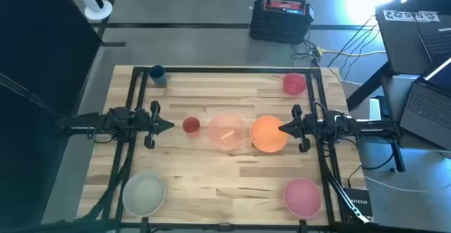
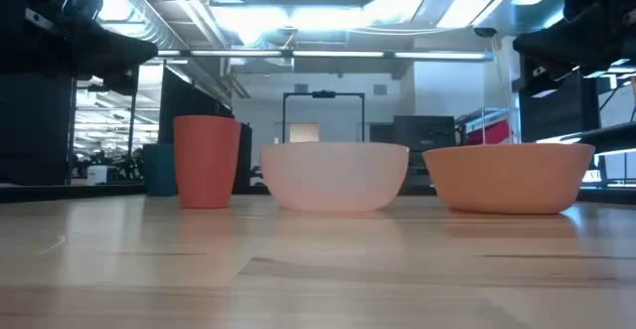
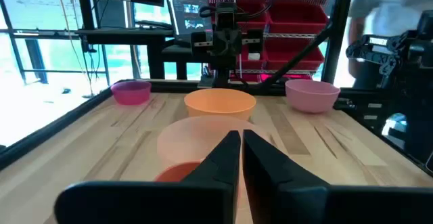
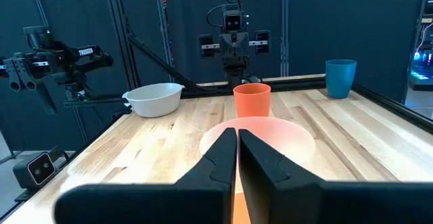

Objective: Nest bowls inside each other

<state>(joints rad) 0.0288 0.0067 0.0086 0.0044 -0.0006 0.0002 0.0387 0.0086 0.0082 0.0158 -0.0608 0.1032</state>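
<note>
A cup and two bowls stand in a row mid-table: a small red cup (image 1: 191, 125), a pale pink bowl (image 1: 225, 131) and an orange one (image 1: 268, 134). A whitish bowl (image 1: 144, 193) sits near left, a pink bowl (image 1: 301, 195) near right, a smaller pink-red bowl (image 1: 294, 84) far right and a small dark blue cup (image 1: 156, 73) far left. My left gripper (image 1: 169, 126) hovers shut, just left of the red cup. My right gripper (image 1: 283, 128) hovers shut over the orange bowl's right rim. Both point level at the row, and each is empty (image 3: 240, 149) (image 4: 237, 149).
Black frame rails (image 1: 134, 99) run along the table's left, right and far edges. Bare wood lies between the middle row and the two near bowls. A black case (image 1: 280, 18) and laptops (image 1: 423, 99) sit off the table.
</note>
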